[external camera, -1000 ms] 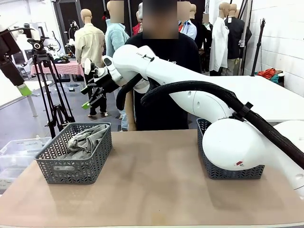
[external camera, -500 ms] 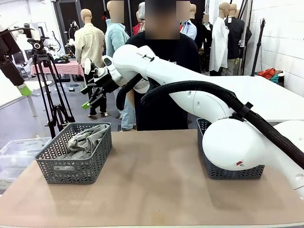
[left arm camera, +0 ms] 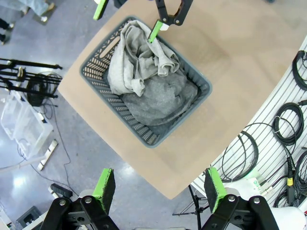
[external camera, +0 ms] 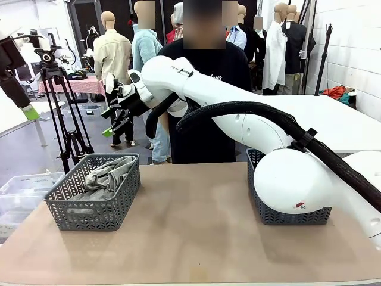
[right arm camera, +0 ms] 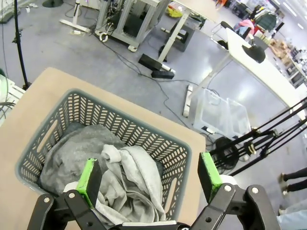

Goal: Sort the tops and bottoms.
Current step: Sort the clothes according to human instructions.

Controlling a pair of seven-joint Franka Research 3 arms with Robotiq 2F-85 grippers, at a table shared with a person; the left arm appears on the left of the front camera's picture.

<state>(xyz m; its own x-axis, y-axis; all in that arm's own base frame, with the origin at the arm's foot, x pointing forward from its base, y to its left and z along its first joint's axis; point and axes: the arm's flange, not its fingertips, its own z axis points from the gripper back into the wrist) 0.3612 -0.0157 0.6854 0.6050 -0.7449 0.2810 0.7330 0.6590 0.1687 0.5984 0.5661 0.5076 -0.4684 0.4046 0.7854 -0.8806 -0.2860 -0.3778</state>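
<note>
Front view: the right arm reaches across the middle, and its gripper (external camera: 113,121) hangs in the air above the left basket (external camera: 95,192), jaws spread wide with nothing between them. That grey basket sits on the table (external camera: 196,232) at the robot's left and holds grey garments (external camera: 107,176) piled inside. A second basket (external camera: 286,214) stands at the right, mostly hidden behind the right arm's base. A person (external camera: 208,89) in a black shirt stands at the far side.

The left gripper (left arm camera: 158,189) looks down from high over the table's edge, its green pads (left arm camera: 104,188) far apart and empty. Below it lie the grey garments: a lighter crumpled one over a darker one in the basket.

From the right wrist, the same pile lies just under the open fingers (right arm camera: 89,181).
</note>
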